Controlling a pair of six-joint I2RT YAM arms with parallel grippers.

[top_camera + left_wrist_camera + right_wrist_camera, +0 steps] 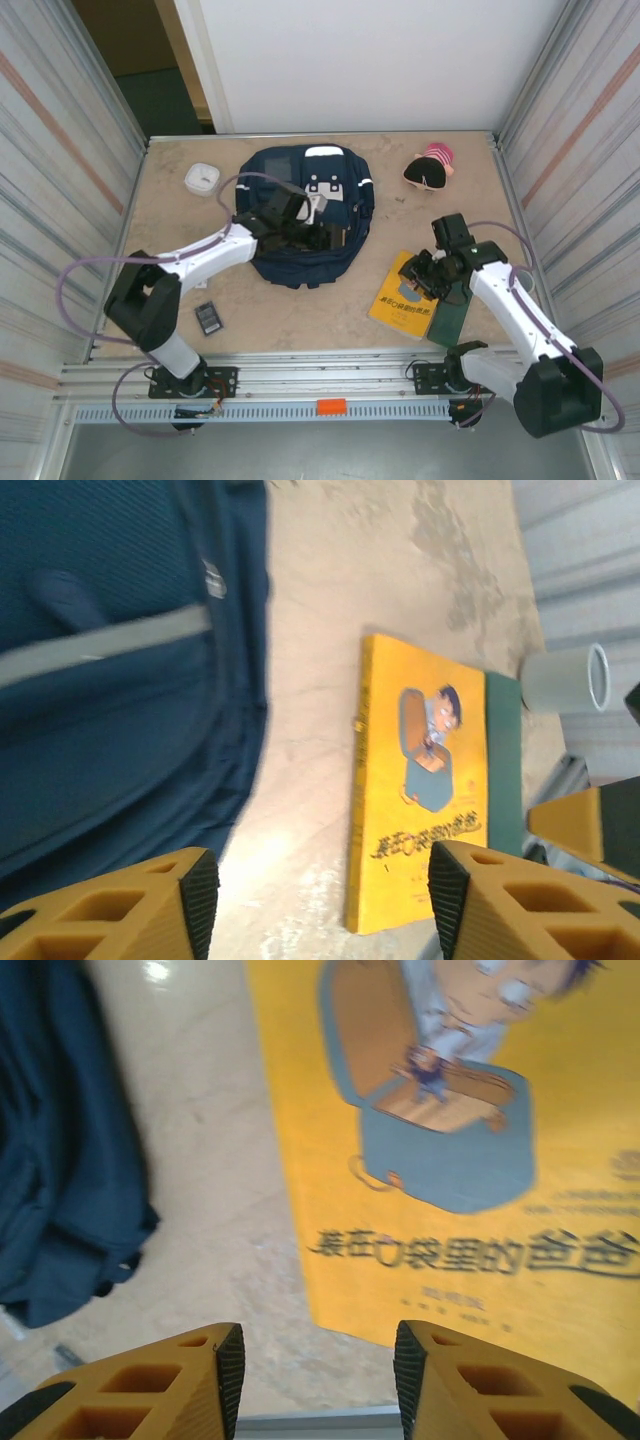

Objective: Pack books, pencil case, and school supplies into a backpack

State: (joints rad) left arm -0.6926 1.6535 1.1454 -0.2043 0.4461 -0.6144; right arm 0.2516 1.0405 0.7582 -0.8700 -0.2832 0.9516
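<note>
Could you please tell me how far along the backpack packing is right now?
Done: nothing visibly packed; the yellow book, green book, black rectangle and white slab all lie on the table outside the backpack. In hand: the right gripper hovers open over the yellow book; the left gripper, open, is over the backpack. Left: everything.

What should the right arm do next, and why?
Probably lower its jaws to the edge of the yellow book and try to grip it. They stand open and empty, one over the book, the other over bare table, and the book lies flat outside the backpack.
</note>
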